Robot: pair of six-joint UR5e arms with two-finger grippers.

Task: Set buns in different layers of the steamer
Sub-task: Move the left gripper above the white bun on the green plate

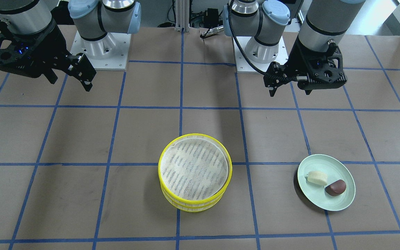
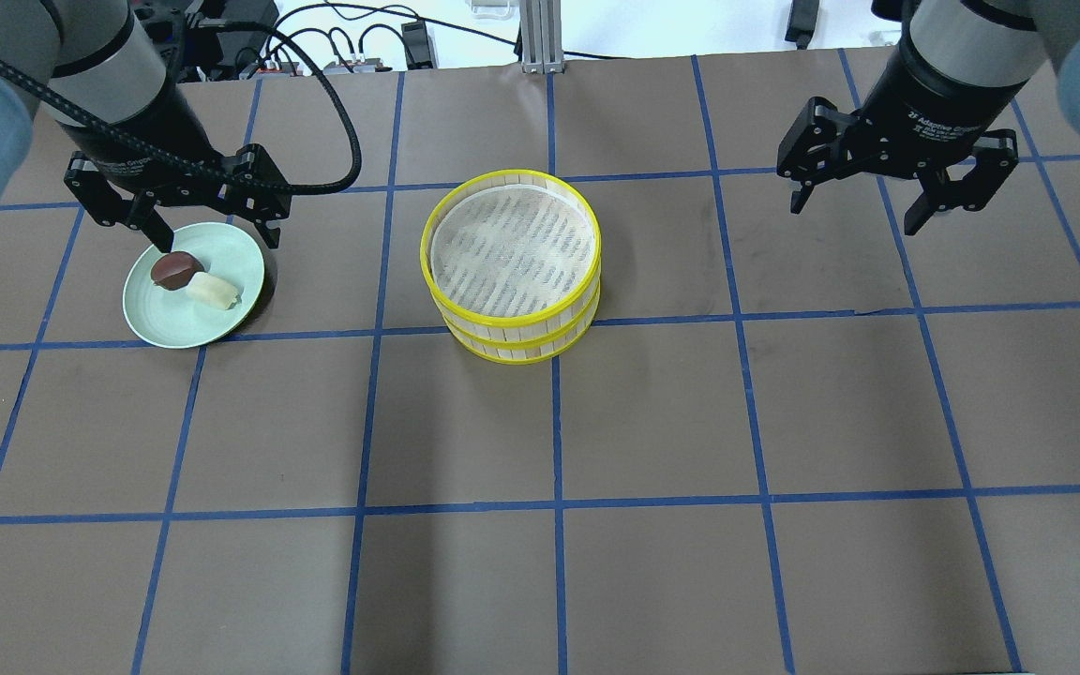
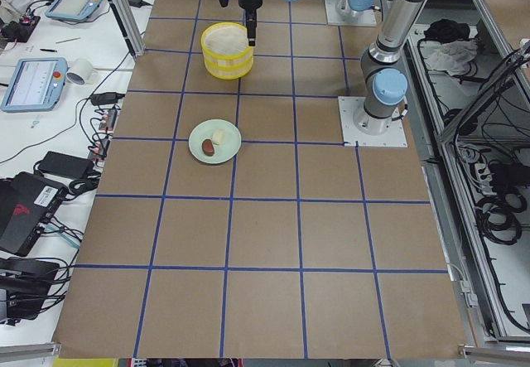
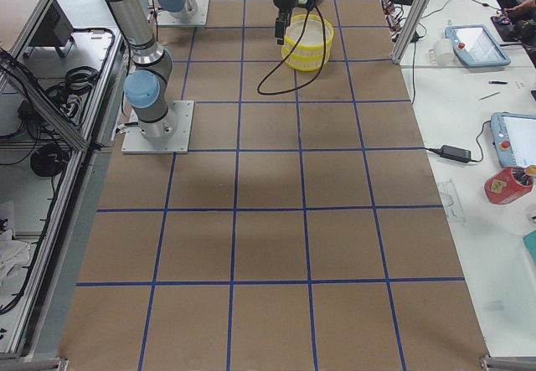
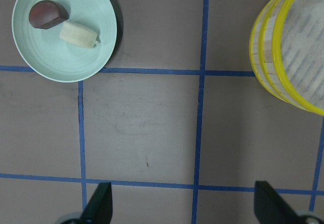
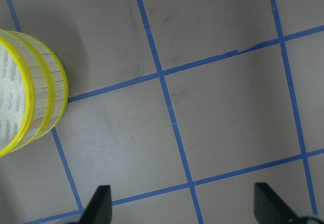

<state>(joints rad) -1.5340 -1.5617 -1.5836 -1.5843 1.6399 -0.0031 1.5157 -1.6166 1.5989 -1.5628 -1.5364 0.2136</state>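
hovering spread, the left gripper (image 2: 218, 242) is nearer the buns (image 2: 210, 289) on the plate (image 2: 157, 330); the right gripper (image 2: 854, 212), spread too, hangs well apart past the steamer (image 2: 521, 330).

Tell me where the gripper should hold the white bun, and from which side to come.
Probably its middle, pinched across the narrow width, coming straight down. The white bun lies flat on the plate; the brown bun sits close at one end, long sides free.
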